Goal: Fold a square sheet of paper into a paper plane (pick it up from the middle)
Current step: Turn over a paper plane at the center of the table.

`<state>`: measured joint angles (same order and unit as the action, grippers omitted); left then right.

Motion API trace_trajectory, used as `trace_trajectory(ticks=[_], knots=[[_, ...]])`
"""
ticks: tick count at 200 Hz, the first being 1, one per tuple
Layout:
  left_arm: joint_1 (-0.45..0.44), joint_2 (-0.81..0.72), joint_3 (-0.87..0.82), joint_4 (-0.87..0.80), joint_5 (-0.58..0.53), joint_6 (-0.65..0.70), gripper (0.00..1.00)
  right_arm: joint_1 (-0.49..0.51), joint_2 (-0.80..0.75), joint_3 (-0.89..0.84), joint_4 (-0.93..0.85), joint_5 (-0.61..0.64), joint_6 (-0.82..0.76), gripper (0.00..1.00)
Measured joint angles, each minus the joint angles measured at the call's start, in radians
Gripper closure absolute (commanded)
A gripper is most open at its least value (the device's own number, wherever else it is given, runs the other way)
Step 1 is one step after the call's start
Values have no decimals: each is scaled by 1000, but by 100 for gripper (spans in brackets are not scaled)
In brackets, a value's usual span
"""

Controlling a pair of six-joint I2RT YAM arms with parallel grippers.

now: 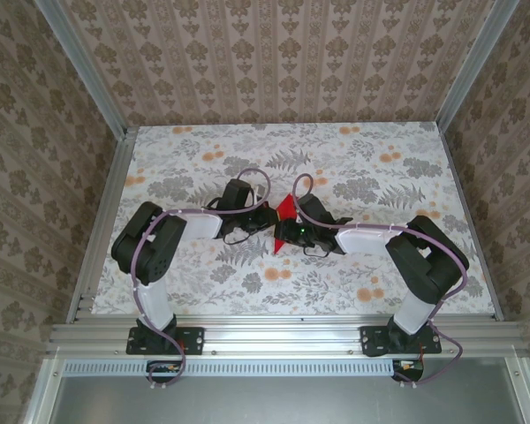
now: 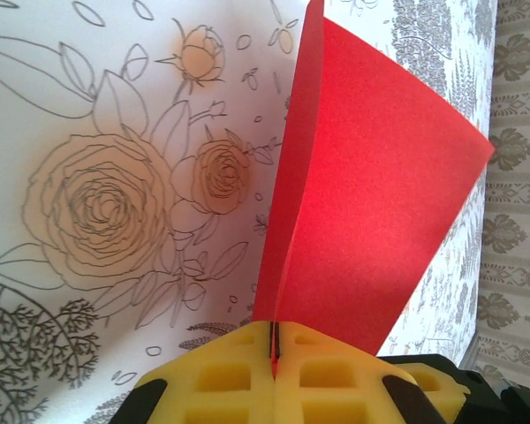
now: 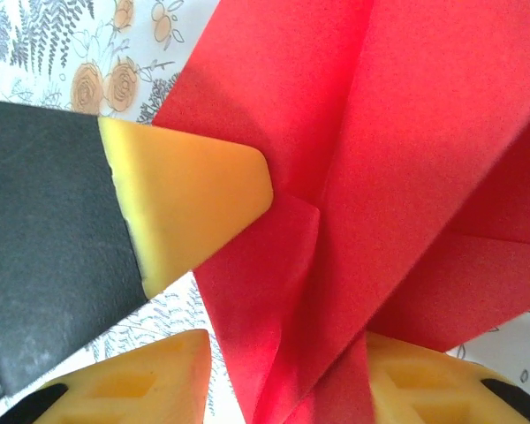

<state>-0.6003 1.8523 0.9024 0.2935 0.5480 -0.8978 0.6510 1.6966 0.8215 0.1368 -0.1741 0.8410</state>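
Observation:
The red paper (image 1: 287, 208), folded with creases into a pointed shape, is held up off the table between both grippers at the middle. My left gripper (image 2: 274, 346) is shut on the paper's lower edge, and the folded sheet (image 2: 371, 194) rises upright from its yellow fingers (image 2: 221, 375). In the right wrist view the paper (image 3: 406, 150) fills the space between my right gripper's (image 3: 287, 375) yellow fingers (image 3: 150, 384), which stand apart with folded layers running down between them. The left gripper's yellow fingertip (image 3: 190, 190) touches the paper from the left. From above, the left gripper (image 1: 267, 221) and right gripper (image 1: 284, 231) meet tip to tip.
The floral tablecloth (image 1: 380, 177) covers the table, bounded by aluminium rails (image 1: 274, 334) at the near edge and patterned walls on three sides. Purple cables loop over both arms (image 1: 247, 181).

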Motion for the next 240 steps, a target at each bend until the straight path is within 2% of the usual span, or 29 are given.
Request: trace_trajectory(ticks=[20,59,112,131,156,184,198,214,240], knots=[[5,6,0,0,3,0,100,0,0,-12,18,-4,0,58],[7,11,0,0,11,0,100,1,0,-13,20,-7,-2,73],[7,12,0,13,32,-9,100,2,39,35,-18,6,0,77],[7,11,0,22,36,-16,97,2,45,55,-40,10,-2,85],[10,10,-7,33,36,-23,86,2,49,79,-90,24,-3,93],[41,-27,-33,19,29,-18,61,2,43,116,-214,59,-29,96],[67,-72,-46,-14,11,-6,53,2,28,142,-309,81,-55,96],[102,-141,-58,-58,-23,8,46,2,9,189,-437,104,-92,96],[149,-246,-65,-133,-85,42,43,3,1,265,-601,147,-154,96]])
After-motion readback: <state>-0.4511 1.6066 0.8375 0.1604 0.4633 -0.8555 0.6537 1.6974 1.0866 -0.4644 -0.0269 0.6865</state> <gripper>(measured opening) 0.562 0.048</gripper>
